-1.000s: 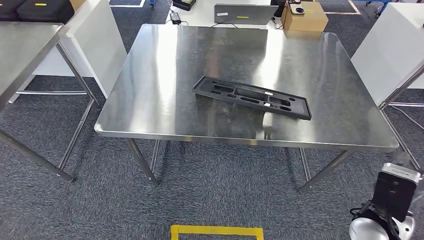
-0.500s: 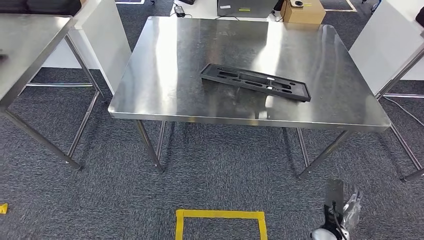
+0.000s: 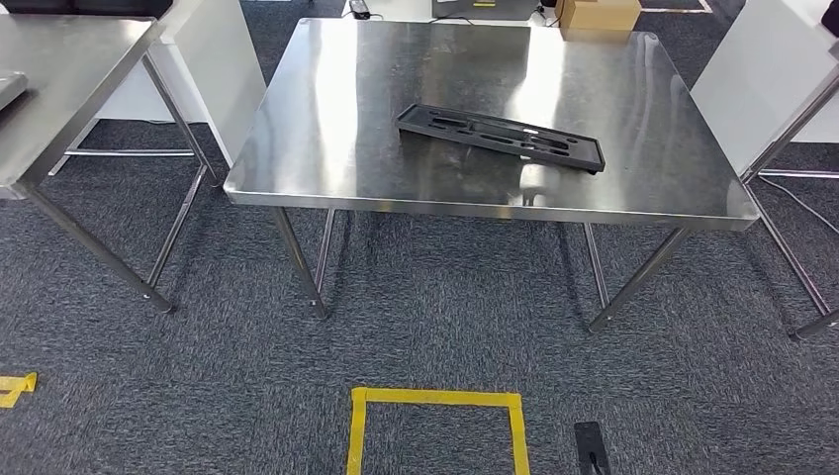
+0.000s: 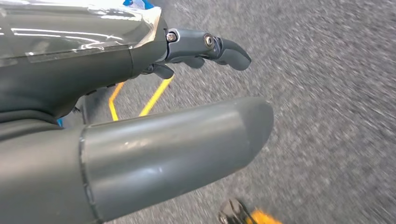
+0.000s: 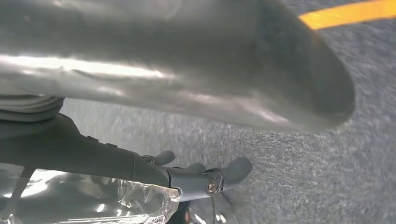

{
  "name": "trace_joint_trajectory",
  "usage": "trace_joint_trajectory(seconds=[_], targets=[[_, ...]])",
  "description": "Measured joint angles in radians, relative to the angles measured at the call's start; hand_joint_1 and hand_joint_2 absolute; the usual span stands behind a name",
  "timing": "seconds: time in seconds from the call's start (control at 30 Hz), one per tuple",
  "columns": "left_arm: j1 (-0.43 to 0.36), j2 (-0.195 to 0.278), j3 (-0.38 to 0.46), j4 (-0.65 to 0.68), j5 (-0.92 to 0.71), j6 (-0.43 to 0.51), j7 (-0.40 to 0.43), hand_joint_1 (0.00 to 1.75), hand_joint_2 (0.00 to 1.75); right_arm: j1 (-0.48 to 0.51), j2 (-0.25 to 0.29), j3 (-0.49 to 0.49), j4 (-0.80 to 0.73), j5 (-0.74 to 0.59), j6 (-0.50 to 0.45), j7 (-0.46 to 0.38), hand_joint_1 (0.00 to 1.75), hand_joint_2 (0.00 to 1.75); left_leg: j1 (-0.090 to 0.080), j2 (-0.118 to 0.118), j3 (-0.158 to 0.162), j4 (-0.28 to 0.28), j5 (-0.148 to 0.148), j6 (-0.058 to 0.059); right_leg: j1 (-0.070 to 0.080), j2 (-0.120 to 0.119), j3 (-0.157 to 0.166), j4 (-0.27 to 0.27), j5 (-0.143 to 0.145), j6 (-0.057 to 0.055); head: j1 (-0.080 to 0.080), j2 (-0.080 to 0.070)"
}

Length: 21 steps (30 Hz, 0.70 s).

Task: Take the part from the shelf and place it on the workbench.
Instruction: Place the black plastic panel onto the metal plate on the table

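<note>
The part (image 3: 501, 138), a long black tray-like piece with several cut-outs, lies flat on the steel workbench (image 3: 346, 148), right of its middle and slightly askew. Nothing touches it. My left hand (image 4: 70, 84) hangs over the grey carpet; its fingers (image 4: 219, 45) stand apart from the thumb and it holds nothing. My right hand (image 5: 93, 154) also hangs above the carpet, fingers (image 5: 219, 177) away from the thumb, with nothing in it.
A second steel table (image 3: 59, 69) stands at the left. White panels (image 3: 213, 69) (image 3: 772, 69) flank the workbench, and a cardboard box (image 3: 599, 12) sits beyond its far edge. A yellow tape square (image 3: 435, 401) marks the carpet in front of me.
The whole view has shifted: the camera has moved back and the workbench sits farther off. My right arm has dropped almost out of the lower right of the head view. The part has not moved.
</note>
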Motion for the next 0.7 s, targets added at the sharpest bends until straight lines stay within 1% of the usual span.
trace_joint_trajectory(seconds=[0.03,0.07,0.1,0.13,0.17,0.2,0.23,0.27,0.3,0.33,0.37,0.4,0.43,0.47,0.5,0.53,0.57,0.6,0.63,0.67,0.7], targets=[[0.000,-0.001,0.000,0.002,-0.005,0.014,0.013,0.00,0.00,0.001,0.002,0.014,0.008,0.020,0.003,0.006,0.00,0.00,-0.006,-0.001,0.000,-0.008,0.001,0.009,0.000,0.000,-0.004,0.001,0.008,0.009,0.001,0.000],[0.000,-0.003,0.000,0.003,-0.010,0.026,0.023,0.00,0.00,0.002,0.003,0.026,0.014,0.034,0.003,0.008,0.00,0.00,-0.007,0.001,-0.008,-0.009,0.009,0.022,-0.001,0.000,-0.008,0.001,0.013,0.018,0.002,0.000],[0.000,-0.004,0.000,0.004,-0.013,0.035,0.032,0.00,0.00,0.003,0.004,0.037,0.020,0.043,0.003,0.009,0.00,0.00,-0.009,0.003,-0.017,-0.012,0.018,0.035,-0.003,0.001,-0.015,0.007,0.008,0.022,0.001,0.000],[0.000,-0.005,0.000,0.005,-0.015,0.041,0.037,0.00,0.00,0.005,0.005,0.047,0.026,0.049,0.003,0.008,0.00,0.00,-0.010,0.005,-0.029,-0.014,0.030,0.049,-0.004,0.003,-0.027,0.026,-0.013,0.022,0.002,0.000],[0.000,-0.006,0.000,0.006,-0.016,0.045,0.041,0.00,0.00,0.005,0.005,0.054,0.030,0.053,0.003,0.006,0.00,0.00,-0.009,0.007,-0.042,-0.017,0.042,0.060,-0.005,0.005,-0.043,0.065,-0.049,0.017,0.003,0.000],[0.000,-0.007,0.000,0.006,-0.017,0.050,0.042,0.00,0.00,0.006,0.005,0.061,0.033,0.057,0.003,0.000,0.00,0.00,-0.011,0.008,-0.056,-0.017,0.053,0.066,-0.006,0.009,-0.063,0.121,-0.095,0.011,0.003,0.000],[0.000,-0.008,0.000,0.007,-0.018,0.054,0.043,0.00,0.00,0.005,0.004,0.067,0.035,0.064,0.003,-0.007,0.00,0.00,-0.012,0.009,-0.072,-0.016,0.065,0.070,-0.006,0.011,-0.082,0.191,-0.139,0.008,0.004,0.000],[0.000,-0.009,0.000,0.009,-0.020,0.059,0.044,0.00,0.00,0.003,0.003,0.074,0.037,0.072,0.003,-0.014,0.00,0.00,-0.013,0.010,-0.087,-0.016,0.077,0.069,-0.006,0.013,-0.093,0.253,-0.167,0.010,0.004,0.000],[0.000,-0.010,0.000,0.010,-0.022,0.063,0.042,0.00,0.00,0.000,0.001,0.081,0.038,0.081,0.003,-0.019,0.00,0.00,-0.013,0.011,-0.102,-0.015,0.090,0.068,-0.006,0.014,-0.091,0.292,-0.175,0.018,0.004,0.000],[0.001,-0.012,0.000,0.011,-0.024,0.068,0.040,0.00,0.00,-0.003,0.000,0.088,0.039,0.089,0.003,-0.022,0.00,0.00,-0.013,0.011,-0.117,-0.014,0.103,0.066,-0.007,0.014,-0.072,0.294,-0.165,0.029,0.004,0.000],[0.001,-0.014,0.000,0.012,-0.026,0.072,0.036,0.00,0.00,-0.008,-0.001,0.094,0.040,0.098,0.003,-0.021,0.00,0.00,-0.013,0.012,-0.131,-0.013,0.114,0.063,-0.008,0.014,-0.032,0.253,-0.143,0.040,0.004,0.000],[0.001,-0.016,0.000,0.012,-0.027,0.075,0.033,0.00,0.00,-0.013,-0.001,0.101,0.040,0.106,0.002,-0.019,0.00,0.00,-0.013,0.011,-0.142,-0.013,0.124,0.059,-0.009,0.015,0.021,0.183,-0.122,0.049,0.004,0.000],[0.000,-0.018,0.000,0.013,-0.029,0.077,0.030,0.00,0.00,-0.019,-0.002,0.107,0.040,0.112,0.002,-0.017,0.00,0.00,-0.014,0.011,-0.151,-0.012,0.133,0.054,-0.009,0.015,0.080,0.099,-0.113,0.051,0.004,0.000],[0.000,-0.020,0.000,0.013,-0.031,0.079,0.028,0.00,0.00,-0.025,-0.002,0.113,0.040,0.118,0.001,-0.013,0.00,0.00,-0.015,0.012,-0.158,-0.011,0.144,0.048,-0.007,0.017,0.125,0.026,-0.113,0.047,0.004,0.000],[0.000,-0.021,0.000,0.013,-0.033,0.080,0.027,0.00,0.00,-0.030,-0.002,0.118,0.040,0.122,0.000,-0.010,0.00,0.00,-0.017,0.012,-0.163,-0.012,0.154,0.043,-0.005,0.018,0.149,-0.021,-0.118,0.041,0.004,0.000],[0.000,-0.022,0.000,0.014,-0.034,0.082,0.027,0.00,0.00,-0.032,-0.002,0.122,0.040,0.124,-0.001,-0.008,0.00,0.00,-0.018,0.012,-0.167,-0.014,0.165,0.039,-0.001,0.019,0.157,-0.043,-0.124,0.034,0.003,0.000],[0.002,-0.023,0.000,0.014,-0.035,0.082,0.026,0.00,0.00,-0.031,-0.002,0.125,0.041,0.125,-0.002,-0.007,0.00,0.00,-0.018,0.011,-0.169,-0.017,0.175,0.034,-0.001,0.019,0.149,-0.047,-0.121,0.025,0.003,0.000],[0.003,-0.023,0.000,0.014,-0.035,0.083,0.026,0.00,0.00,-0.030,-0.002,0.127,0.042,0.124,-0.004,-0.006,0.00,0.00,-0.017,0.010,-0.175,-0.015,0.173,0.029,-0.004,0.017,0.141,-0.046,-0.114,0.014,0.003,0.000],[0.005,-0.023,0.000,0.015,-0.035,0.083,0.026,0.00,0.00,-0.029,-0.002,0.129,0.043,0.121,-0.006,-0.006,0.00,0.00,-0.015,0.009,-0.183,-0.001,0.153,0.024,-0.007,0.016,0.134,-0.044,-0.105,0.000,0.003,0.000],[0.007,-0.023,0.000,0.015,-0.036,0.082,0.026,0.00,0.00,-0.027,-0.003,0.129,0.044,0.117,-0.008,-0.008,0.00,0.00,-0.013,0.008,-0.196,0.031,0.115,0.019,-0.011,0.014,0.125,-0.045,-0.095,-0.014,0.002,0.000],[0.008,-0.023,0.000,0.015,-0.036,0.082,0.027,0.00,0.00,-0.026,-0.004,0.129,0.044,0.112,-0.010,-0.012,0.00,0.00,-0.011,0.007,-0.212,0.087,0.062,0.016,-0.011,0.012,0.117,-0.044,-0.085,-0.024,0.001,0.000]])
